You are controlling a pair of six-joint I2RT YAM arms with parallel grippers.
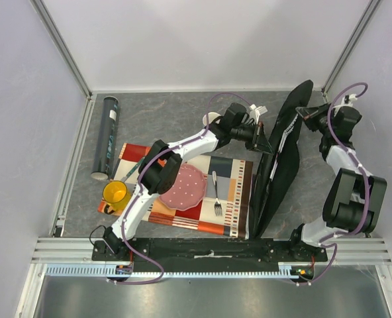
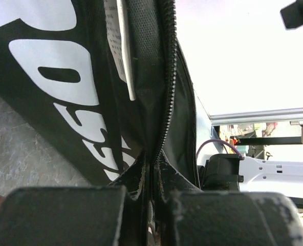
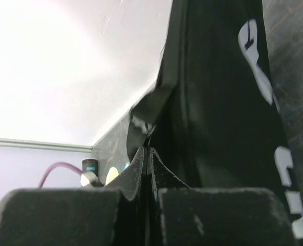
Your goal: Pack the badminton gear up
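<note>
The long black racket bag (image 1: 281, 159) with white lettering stands on edge at the right of the table, from the back corner towards the front. My left gripper (image 1: 263, 137) is shut on its zipper edge (image 2: 164, 102), which runs between the closed fingers in the left wrist view (image 2: 154, 160). My right gripper (image 1: 308, 114) is shut on the fabric at the bag's far end; the right wrist view shows this (image 3: 150, 151) and the bag (image 3: 228, 102). The dark tube (image 1: 106, 136) lies at the back left. No rackets or shuttlecocks are in view.
A patterned placemat (image 1: 232, 192) in the middle carries a pink plate (image 1: 183, 186), a fork (image 1: 217, 196) and a yellow mug (image 1: 115, 193). A pale cup (image 1: 211, 119) stands behind the left arm. Walls and metal rails close in the table.
</note>
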